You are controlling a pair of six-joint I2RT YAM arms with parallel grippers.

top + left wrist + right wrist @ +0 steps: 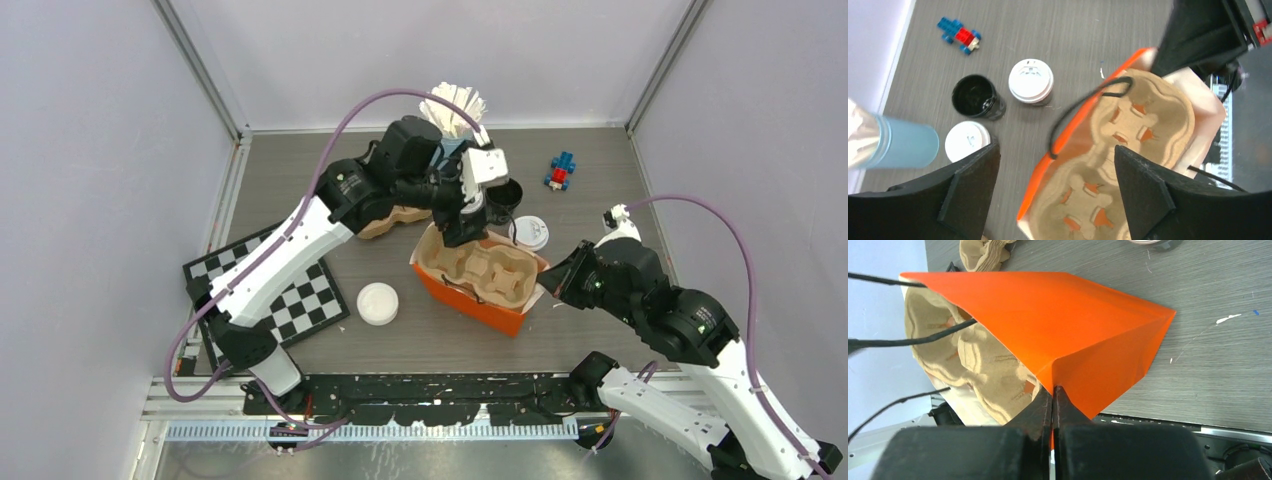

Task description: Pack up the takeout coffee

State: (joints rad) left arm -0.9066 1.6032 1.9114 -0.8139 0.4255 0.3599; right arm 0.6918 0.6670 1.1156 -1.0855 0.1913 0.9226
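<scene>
- While the right claw [1053, 390] is pressed together on a fold of the orange bag [1073, 330], propping its mouth up, the left claw [1057, 155] hovers over the bag, fingers wide apart and nothing between them.
- A pulp tray [1168, 115] sits in the bag with every well bare, so no coffee is packed yet.
- The coffee stands on the surface [1088, 30] just beyond the bag. There is a lidded cup [1030, 81], an open cup [975, 96] beside it, and a second white lid [967, 141] near the blue stirrer cup [905, 142]. I cannot tell whether a cup sits under that lid.
- A loose lid [377, 303] lies well apart from them, by the checkerboard [290, 300].
- Spill: the open cup has no lid, and its dark inside does not show whether it holds liquid. Lifting or tilting it uncapped could slop it into the bag.
- Crush: these look like thin paper cups, and a hard squeeze near the rim would likely buckle the wall and pop the lid.
- Knock-over: the cups stand close together, so wide fingers dropping onto one may clip its neighbour or the stirrer cup.
- Snag: the bag's black cord [1064, 119] loops across the tray and could catch a cup being lowered.
- Collapse: the right claw has only a thin fold. If that slips, the bag wall may sag over the wells.
</scene>
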